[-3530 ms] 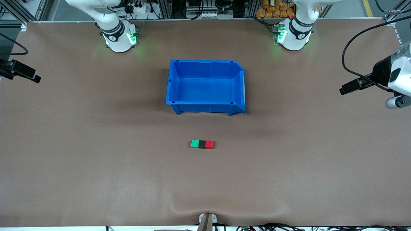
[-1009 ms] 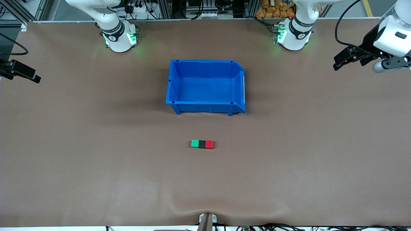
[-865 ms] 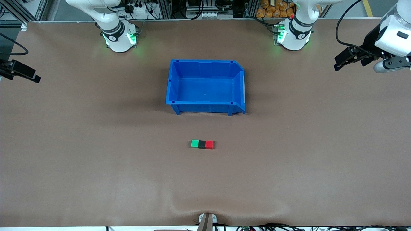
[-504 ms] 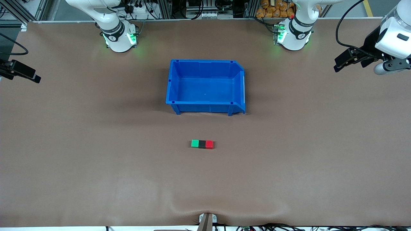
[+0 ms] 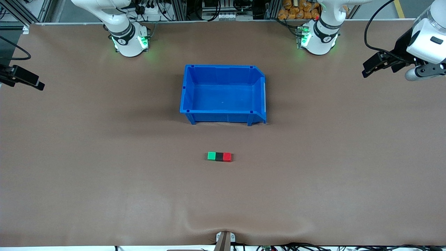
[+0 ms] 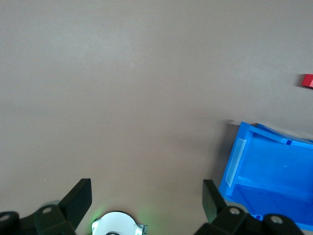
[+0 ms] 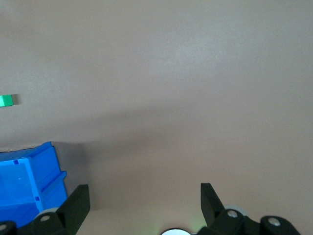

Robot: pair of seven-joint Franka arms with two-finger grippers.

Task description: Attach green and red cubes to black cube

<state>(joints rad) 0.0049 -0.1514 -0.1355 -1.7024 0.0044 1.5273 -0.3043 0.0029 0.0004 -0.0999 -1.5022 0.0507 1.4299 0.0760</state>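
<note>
The green cube (image 5: 211, 156), black cube (image 5: 218, 156) and red cube (image 5: 227, 157) lie touching in one row on the brown table, with the black one in the middle. The row is nearer the front camera than the blue bin. My left gripper (image 5: 370, 68) is open and empty, up over the left arm's end of the table. My right gripper (image 5: 35, 83) is open and empty over the right arm's end. The left wrist view shows its open gripper (image 6: 145, 196) and the red cube (image 6: 307, 81). The right wrist view shows its open gripper (image 7: 145, 198) and the green cube (image 7: 7, 101).
An empty blue bin (image 5: 181, 90) stands mid-table between the cube row and the arm bases. It also shows in the left wrist view (image 6: 234, 161) and the right wrist view (image 7: 44, 166). The brown table top is flat at its near edge (image 5: 223, 226).
My left gripper has risen and swung toward the base end of the table since the earliest frame, then barely shifted. The right arm and the cubes have not moved.
</note>
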